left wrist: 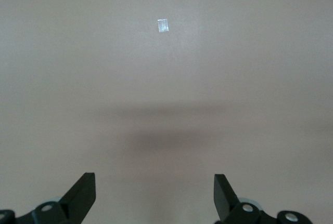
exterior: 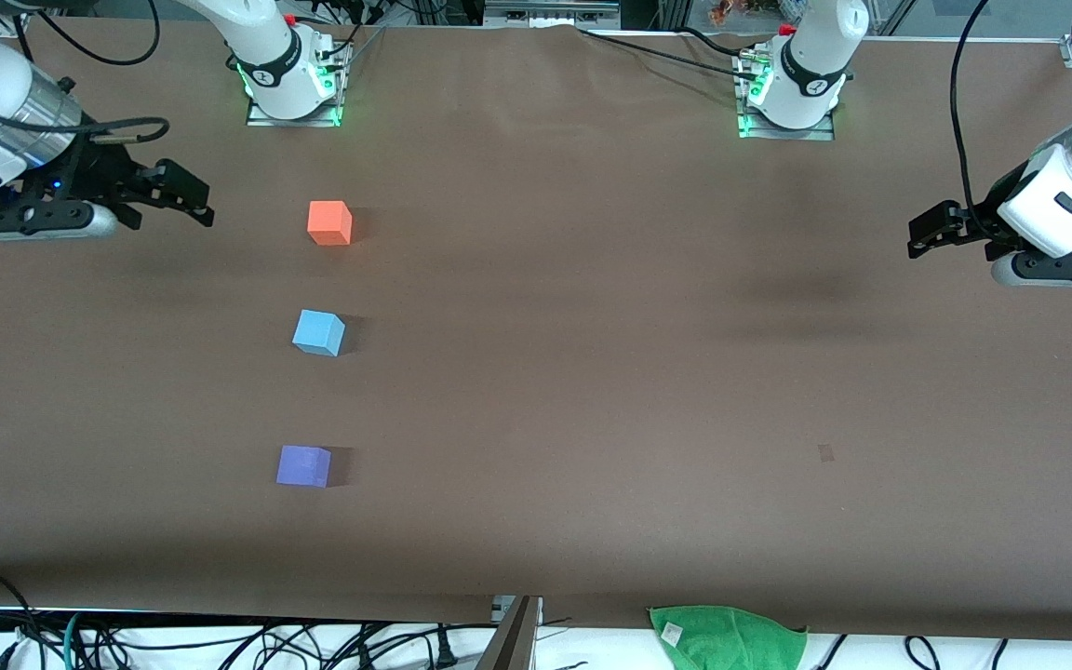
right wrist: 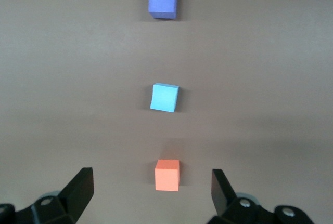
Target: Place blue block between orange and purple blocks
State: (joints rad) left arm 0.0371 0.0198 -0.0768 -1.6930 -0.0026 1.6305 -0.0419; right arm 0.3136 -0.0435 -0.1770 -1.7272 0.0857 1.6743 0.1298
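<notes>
Violet-purple and matte, the small plain purple cube [exterior: 303, 466] is the block nearest the front camera. Farther from that camera stands the small light sky-blue matte cube [exterior: 318, 332], turned a little askew, and farther again the small bright orange matte cube [exterior: 329, 223]. The blue cube sits between the other two, well apart from each, so the line looks already made.

The blue cube looks light and stiff, perhaps foam, with flat dull faces that should not slip. Two facing side walls, taken low and square, seem the safest hold; its slight twist means the fingers would need turning to match.

The brown table covering [exterior: 592, 372] is smooth, with faint creases. There is much bare surface toward the left arm's end from the blue cube. A green cloth [exterior: 730, 636] lies at the table edge, nearer the camera than the blue cube and toward that same end.

The right gripper [exterior: 190, 198] hangs spread and empty, nearer the orange cube than the blue one. The left gripper [exterior: 929, 228] waits, spread and empty, well apart from the blue cube at the left arm's end.
</notes>
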